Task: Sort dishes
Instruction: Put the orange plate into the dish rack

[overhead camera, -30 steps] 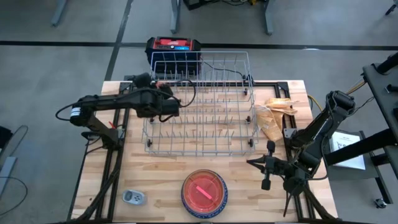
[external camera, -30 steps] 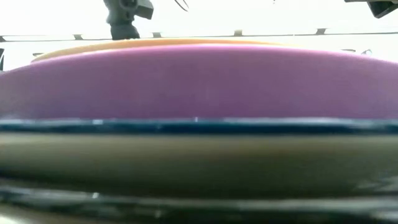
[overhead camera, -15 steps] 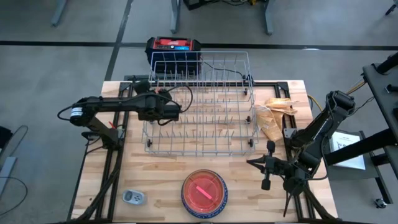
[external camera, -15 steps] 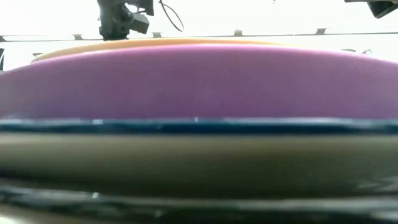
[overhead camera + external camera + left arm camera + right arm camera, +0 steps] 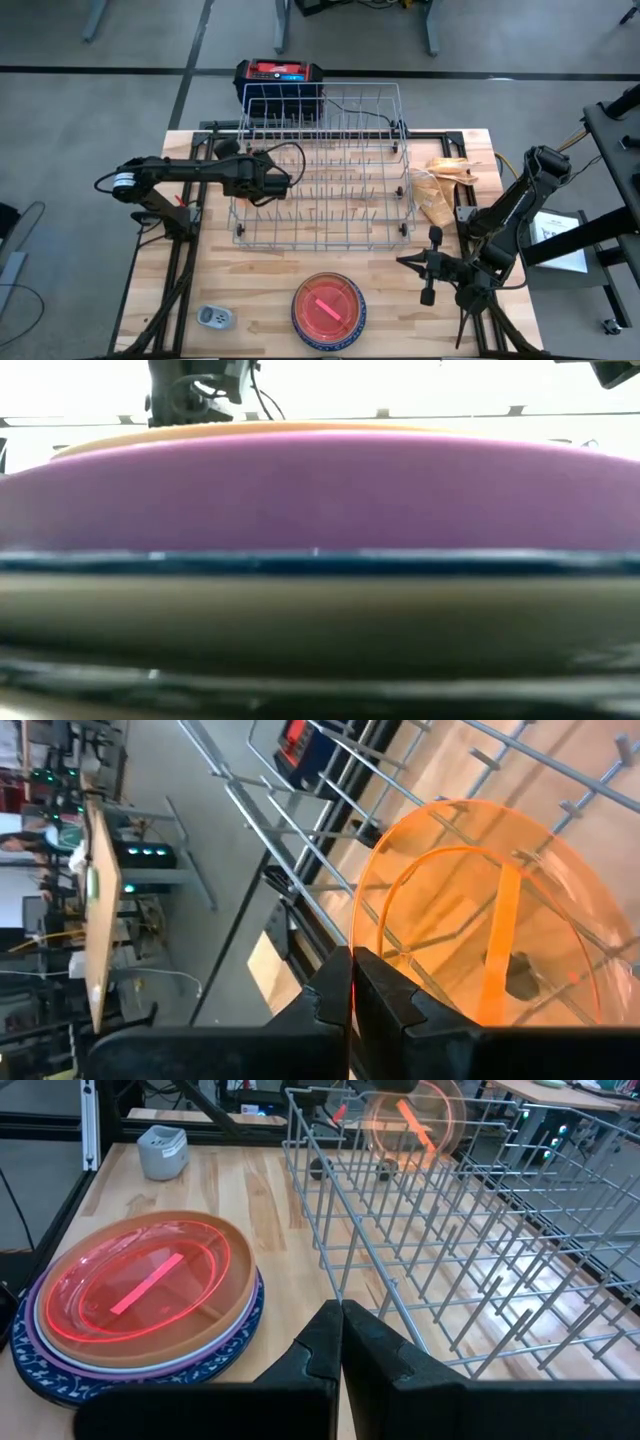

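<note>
Holding a see-through orange dish point(image 5: 480, 910) by its rim, the left gripper point(image 5: 268, 183) hangs over the left end of the wire rack point(image 5: 322, 165), its fingers clenched on the dish edge. In the right wrist view the same orange dish point(image 5: 412, 1122) shows standing on edge above the far tines, so the step in hand looks like slotting it into the rack. To do that well, the arm should keep the dish upright and lined up with a gap between two rows of tines, lower it straight until its bottom edge sits on the rack's wires, and only then let go; loosening the grip early would let the light dish tip or roll between the wires. The rest of the dishes wait in a stack point(image 5: 328, 310) near the front edge of the table point(image 5: 260, 290): a pink dish point(image 5: 145, 1285) on top, then brown, white, purple and blue speckled plates under it. The right gripper point(image 5: 429, 264) rests closed and holding nothing over the table's right side, near the stack. A small grey device point(image 5: 214, 317) lies left of the stack.
</note>
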You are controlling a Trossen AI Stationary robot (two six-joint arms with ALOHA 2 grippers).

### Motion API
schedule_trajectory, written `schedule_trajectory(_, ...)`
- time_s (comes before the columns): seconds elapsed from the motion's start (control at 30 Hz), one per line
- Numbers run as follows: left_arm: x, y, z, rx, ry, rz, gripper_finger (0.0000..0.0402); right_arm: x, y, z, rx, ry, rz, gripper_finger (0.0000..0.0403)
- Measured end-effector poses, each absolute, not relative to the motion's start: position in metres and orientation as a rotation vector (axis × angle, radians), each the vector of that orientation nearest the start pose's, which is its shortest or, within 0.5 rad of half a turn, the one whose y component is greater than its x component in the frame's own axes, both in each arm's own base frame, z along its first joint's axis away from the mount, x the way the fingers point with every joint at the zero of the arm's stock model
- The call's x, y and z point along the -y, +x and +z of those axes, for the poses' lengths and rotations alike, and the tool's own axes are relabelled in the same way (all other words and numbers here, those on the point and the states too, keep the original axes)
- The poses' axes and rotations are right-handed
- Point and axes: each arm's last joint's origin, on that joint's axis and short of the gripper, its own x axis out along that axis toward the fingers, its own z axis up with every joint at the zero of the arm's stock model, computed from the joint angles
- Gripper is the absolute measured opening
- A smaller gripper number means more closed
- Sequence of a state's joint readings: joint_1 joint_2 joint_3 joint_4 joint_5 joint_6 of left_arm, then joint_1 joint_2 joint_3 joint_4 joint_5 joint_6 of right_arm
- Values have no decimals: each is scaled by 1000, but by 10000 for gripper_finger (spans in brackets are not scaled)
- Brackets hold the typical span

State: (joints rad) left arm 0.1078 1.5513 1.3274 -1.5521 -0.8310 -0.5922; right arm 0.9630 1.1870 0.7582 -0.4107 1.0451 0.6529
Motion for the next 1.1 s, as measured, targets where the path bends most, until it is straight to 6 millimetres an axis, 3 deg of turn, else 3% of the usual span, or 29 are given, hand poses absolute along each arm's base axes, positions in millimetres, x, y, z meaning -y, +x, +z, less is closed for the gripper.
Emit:
schedule_trajectory(0.53, -47, 246, 281, -1421, 144, 1087, 2, -170, 148, 240, -394, -66, -212, 0)
schedule_trajectory(1.1, -45, 247, 284, -1426, 61, 1071, 99, -170, 148, 240, -398, -63, -208, 0)
